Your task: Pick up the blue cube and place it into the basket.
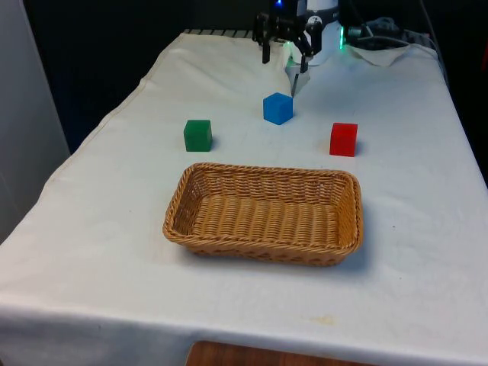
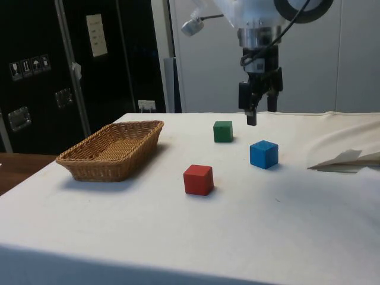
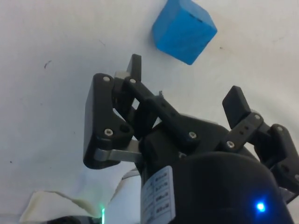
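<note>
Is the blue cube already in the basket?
No, the blue cube sits on the cloth beyond the basket, between the other cubes.

Layout relative to the basket [image 1: 263,214], which stands on the counter [image 1: 412,252]. Three cubes lie behind it: one [image 1: 197,135] toward the front view's left, one [image 1: 343,139] toward the right, one [image 1: 277,108] between and farther back. The gripper [image 1: 284,55] hangs above the counter, over that middle cube.

Bare cloth surrounds the blue cube [image 1: 278,107] on every side; green cube [image 1: 197,135] and red cube [image 1: 344,139] stand well apart; the basket [image 1: 341,238] lies open-topped, nothing above it.
</note>
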Available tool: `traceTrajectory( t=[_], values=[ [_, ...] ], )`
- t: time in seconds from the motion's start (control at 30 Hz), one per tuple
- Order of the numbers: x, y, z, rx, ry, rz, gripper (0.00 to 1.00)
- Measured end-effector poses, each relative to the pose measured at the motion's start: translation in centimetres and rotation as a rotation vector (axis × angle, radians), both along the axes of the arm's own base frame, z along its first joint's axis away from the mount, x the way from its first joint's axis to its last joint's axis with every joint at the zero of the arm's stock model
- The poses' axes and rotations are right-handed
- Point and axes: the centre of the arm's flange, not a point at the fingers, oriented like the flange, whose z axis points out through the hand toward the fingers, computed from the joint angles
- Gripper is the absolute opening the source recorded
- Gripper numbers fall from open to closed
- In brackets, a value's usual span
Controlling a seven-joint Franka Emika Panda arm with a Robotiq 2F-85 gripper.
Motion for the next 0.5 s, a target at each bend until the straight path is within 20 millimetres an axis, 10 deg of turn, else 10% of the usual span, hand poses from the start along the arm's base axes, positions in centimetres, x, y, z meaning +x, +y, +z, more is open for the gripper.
traceTrajectory(
  t=[0.5],
  values=[
    [0.5,-0.1,-2.8,0.0,0.018,-0.056,1.0]
  ],
)
